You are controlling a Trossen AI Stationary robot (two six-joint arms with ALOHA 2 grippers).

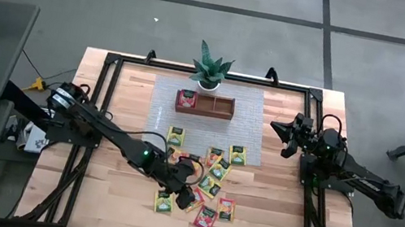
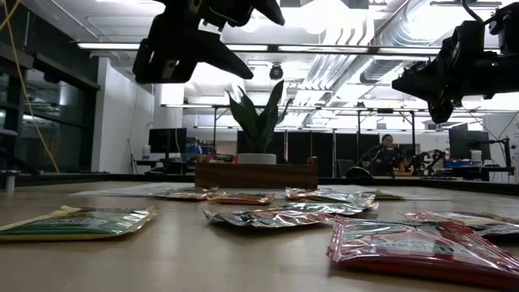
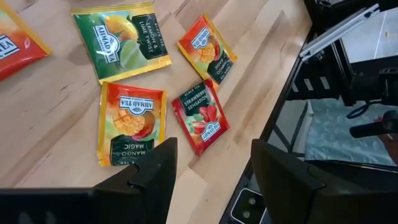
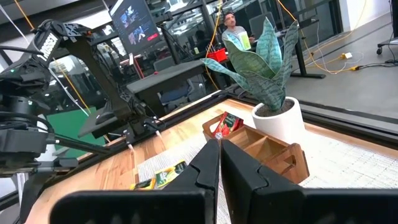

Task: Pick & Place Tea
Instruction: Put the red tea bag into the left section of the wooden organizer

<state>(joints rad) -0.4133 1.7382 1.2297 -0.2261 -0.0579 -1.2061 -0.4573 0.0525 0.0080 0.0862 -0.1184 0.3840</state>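
Several tea packets (image 1: 212, 177) in red, orange, yellow and green lie flat and scattered on the wooden table, from the grey mat to the near edge. My left gripper (image 1: 187, 195) hangs open above the near ones, touching nothing. In the left wrist view its fingers (image 3: 152, 180) stand wide apart. Beyond them lie a mango packet (image 3: 130, 121), a red strawberry packet (image 3: 200, 115), a green lemon-lime packet (image 3: 121, 40) and an orange one (image 3: 207, 48). My right gripper (image 1: 286, 132) waits shut at the table's right side, level and well above the table (image 4: 219, 168).
A brown wooden three-part tray (image 1: 216, 105) stands on the grey mat (image 1: 248, 134) at the far middle, with a red packet (image 1: 187, 99) in its left part. A potted plant (image 1: 211, 70) stands behind it. A black frame (image 1: 112, 61) rims the table. A person sits in the room beyond (image 4: 233, 25).
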